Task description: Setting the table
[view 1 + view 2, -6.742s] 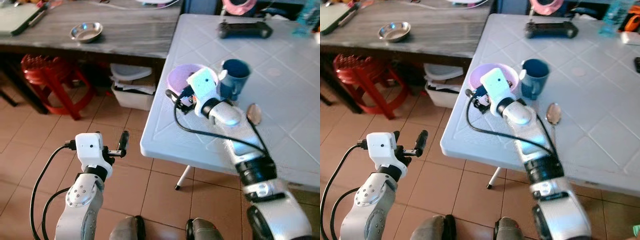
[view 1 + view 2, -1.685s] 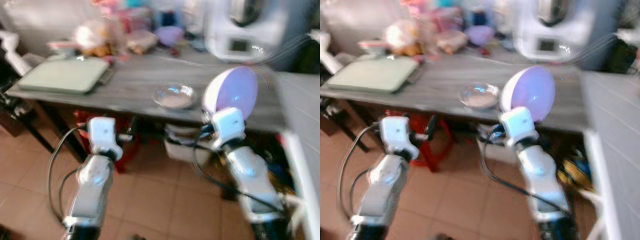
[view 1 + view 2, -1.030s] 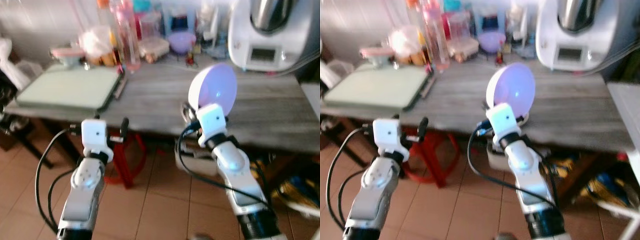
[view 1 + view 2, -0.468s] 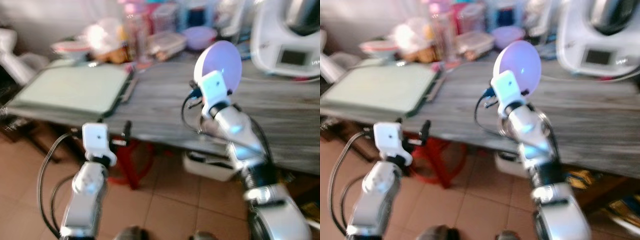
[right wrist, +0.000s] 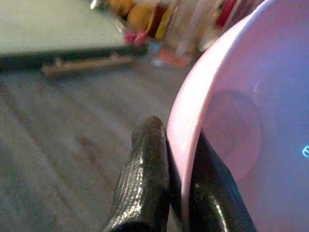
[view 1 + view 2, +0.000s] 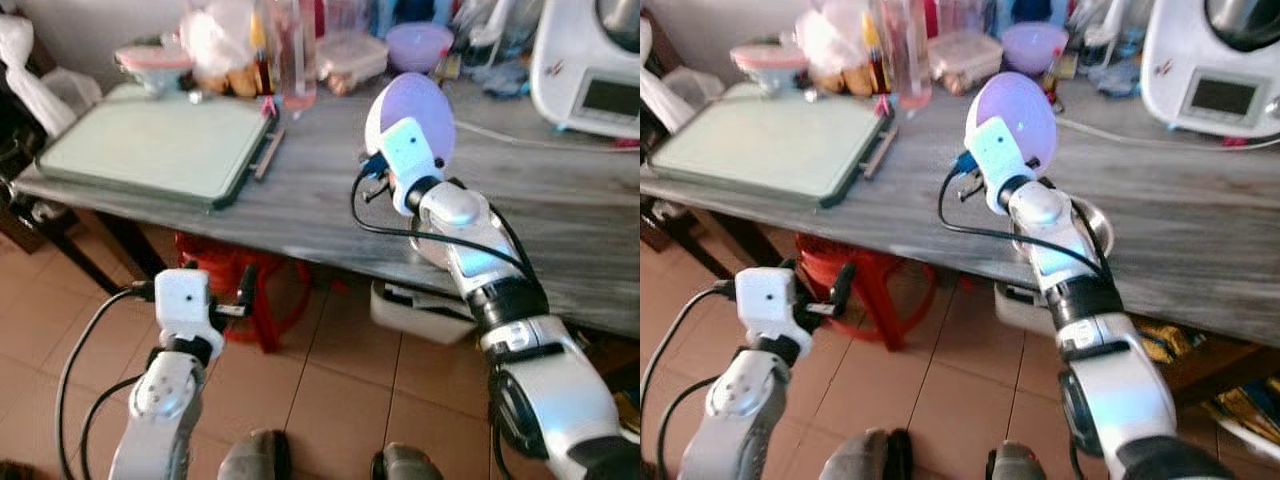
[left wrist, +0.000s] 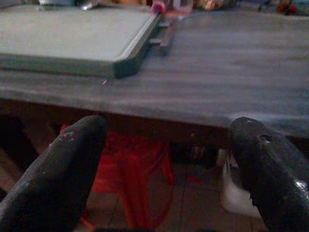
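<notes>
Lilac bowl (image 6: 1015, 115) is riding tilted above the counter (image 6: 1200, 235), your right claw (image 5: 176, 193) pinching only its rim; a jolt could slip it. Left claw (image 7: 164, 169) is hanging wide, empty.

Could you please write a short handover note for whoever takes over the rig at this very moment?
Right gripper: shut on the rim of the pale purple plastic bowl, held tilted on edge above the grey wooden counter.
Left gripper: open, holding nothing, low in front of the counter edge.
A small metal dish sits on the counter just behind the right arm; a green tray lies to the left.
Done: bowl is gripped and lifted.
Left: bowl not yet set down anywhere.
</notes>
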### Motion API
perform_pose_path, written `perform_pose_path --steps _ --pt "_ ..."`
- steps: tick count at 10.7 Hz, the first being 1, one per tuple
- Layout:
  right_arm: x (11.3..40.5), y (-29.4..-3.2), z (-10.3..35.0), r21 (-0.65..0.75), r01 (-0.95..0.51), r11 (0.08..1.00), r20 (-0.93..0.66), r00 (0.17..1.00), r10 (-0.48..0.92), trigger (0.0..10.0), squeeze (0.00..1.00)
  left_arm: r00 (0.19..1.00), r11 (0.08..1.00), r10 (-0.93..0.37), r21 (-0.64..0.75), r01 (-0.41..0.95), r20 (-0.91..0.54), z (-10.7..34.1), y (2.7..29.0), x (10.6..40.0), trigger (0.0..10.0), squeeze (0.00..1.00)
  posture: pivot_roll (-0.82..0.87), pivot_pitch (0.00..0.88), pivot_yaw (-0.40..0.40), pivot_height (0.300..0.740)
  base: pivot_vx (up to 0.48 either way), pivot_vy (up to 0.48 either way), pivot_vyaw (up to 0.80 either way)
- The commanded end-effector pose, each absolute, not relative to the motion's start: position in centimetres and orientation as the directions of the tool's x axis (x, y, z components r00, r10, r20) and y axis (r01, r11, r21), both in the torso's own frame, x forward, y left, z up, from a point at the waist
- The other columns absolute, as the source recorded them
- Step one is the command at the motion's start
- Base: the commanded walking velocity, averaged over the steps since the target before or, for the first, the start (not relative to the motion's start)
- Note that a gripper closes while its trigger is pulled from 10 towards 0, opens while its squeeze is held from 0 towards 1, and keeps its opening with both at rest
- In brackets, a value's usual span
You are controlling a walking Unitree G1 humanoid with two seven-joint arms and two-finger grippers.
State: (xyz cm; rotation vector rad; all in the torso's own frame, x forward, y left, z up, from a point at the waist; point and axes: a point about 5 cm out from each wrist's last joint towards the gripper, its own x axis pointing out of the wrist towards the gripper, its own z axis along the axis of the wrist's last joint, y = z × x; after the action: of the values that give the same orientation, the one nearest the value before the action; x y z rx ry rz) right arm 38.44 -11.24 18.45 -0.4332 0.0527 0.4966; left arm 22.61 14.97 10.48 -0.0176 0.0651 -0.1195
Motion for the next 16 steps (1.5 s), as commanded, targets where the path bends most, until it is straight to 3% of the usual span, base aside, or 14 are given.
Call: perform_pose_path --steps 1,3,4,16 --pt "38.6 -10.9 18.3 -0.398 -0.496 0.772 -0.187 0.867 0.462 10.0 0.0 0.991 0.993 -0.121 -0.014 0.12 -0.065 10.8 15.2 22.4 10.0 0.0 0.04 0.188 0.072 0.74 0.0 0.0 0.0" --pt "38.5 -10.9 17.6 -0.382 -0.508 0.772 -0.218 0.861 0.459 10.0 0.0 0.99 0.992 -0.124 -0.01 0.124 -0.071 11.0 15.2 22.6 10.0 0.0 0.04 0.19 0.079 0.74 0.0 0.0 0.0" --pt "38.5 -11.1 17.6 -0.394 -0.504 0.769 -0.22 0.864 0.453 10.0 1.0 0.989 0.992 -0.13 -0.009 0.129 -0.075 11.0 15.2 22.6 10.0 0.0 0.03 0.188 0.08 0.74 0.0 0.0 0.0" --pt "37.0 -15.2 19.2 -0.539 -0.602 0.59 -0.438 0.798 0.414 10.0 1.0 0.988 0.991 -0.132 -0.029 0.13 -0.077 10.7 14.6 24.7 10.0 0.0 -0.02 0.108 0.065 0.74 0.0 0.0 0.0"
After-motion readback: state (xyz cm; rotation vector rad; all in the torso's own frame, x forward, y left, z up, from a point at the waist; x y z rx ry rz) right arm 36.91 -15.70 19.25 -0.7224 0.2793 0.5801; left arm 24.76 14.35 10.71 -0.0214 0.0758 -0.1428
